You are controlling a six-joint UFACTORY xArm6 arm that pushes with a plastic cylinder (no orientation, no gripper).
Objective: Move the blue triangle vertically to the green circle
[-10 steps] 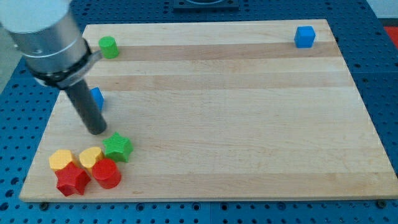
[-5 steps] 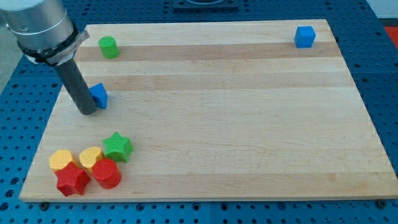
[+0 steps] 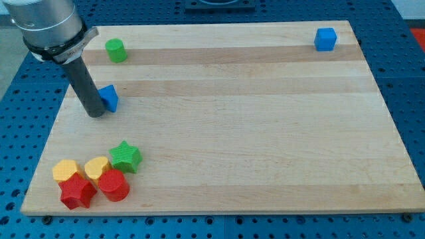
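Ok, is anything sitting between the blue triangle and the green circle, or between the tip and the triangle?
Nothing visible. My tip sits right against the blue triangle, on its lower-left side in the view. Between the triangle and the green circle near the view's top there is only bare board. The other blocks lie well away.

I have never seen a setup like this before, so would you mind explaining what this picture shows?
This is one camera looking down at a wooden board on a blue perforated bench. The grey cylinder at the view's top left is a robot arm ending in a dark rod. It holds nothing; my tip only slides along the board and pushes blocks. Right now it sits against the left side of the blue triangle. The green circle lies above that. A blue cube is at the top right. At the bottom left cluster a green star, two yellow blocks, a red star and a red cylinder.
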